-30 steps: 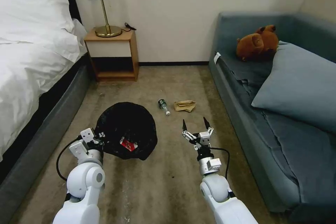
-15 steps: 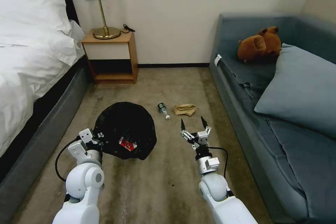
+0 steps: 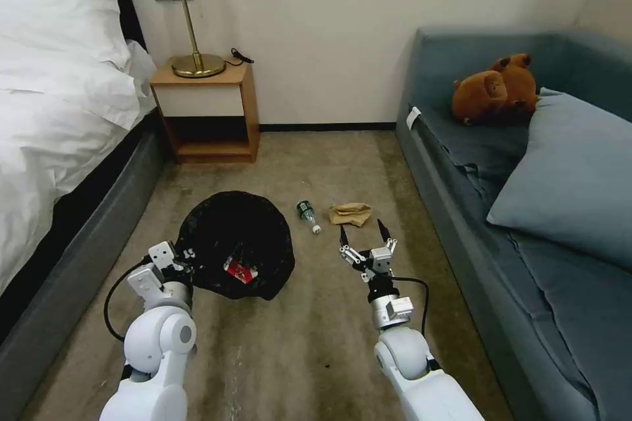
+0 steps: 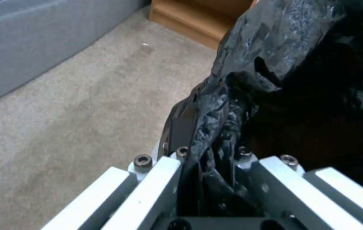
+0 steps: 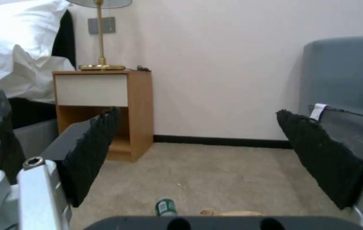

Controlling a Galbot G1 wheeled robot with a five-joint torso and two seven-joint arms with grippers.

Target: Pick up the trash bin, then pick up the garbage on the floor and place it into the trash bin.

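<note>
Carpet (image 3: 296,355) is short-pile tan/grey, mottled w/ worn streaks, covers floor btwn bed and sofa. Trash bin (image 3: 237,243) sits low at left-centre, round shape, fully draped in crinkled glossy black plastic liner; white body not visible. Red-and-white packet (image 3: 239,270), crumpled, lies inside the liner near the front rim. Left gripper (image 3: 186,263) at bin's near-left edge, metal fingers pinched tight on a bunched fold of the liner at the rim; left wrist view shows the wrinkled black plastic (image 4: 215,134) squeezed btwn the silver finger bars. Can't tell whether bin is lifted or resting on carpet.

Right gripper (image 3: 362,231) hovers above carpet right of the bin, spread wide, nothing held; black pointed tips w/ rough textured pads (image 5: 92,150), silver linkage behind. Just beyond its tips: crumpled tan paper (image 3: 349,213), flat-ish, creased. Beside paper, toward the bin: small clear bottle (image 3: 307,216) w/ green label, lying on its side, white cap end pointing toward robot. Bottle and paper near each other, not touching. Bottle's green end (image 5: 165,207) and an edge of paper (image 5: 232,212) also show low in right wrist view.

Bed (image 3: 59,112) at left, rumpled white linen, grey padded frame. Wooden nightstand (image 3: 209,112), boxy, open shelf, brass lamp (image 3: 191,26) on top. Blue-grey fabric sofa (image 3: 500,164) at right w/ soft cushion (image 3: 573,177) and brown plush toy (image 3: 494,89).
</note>
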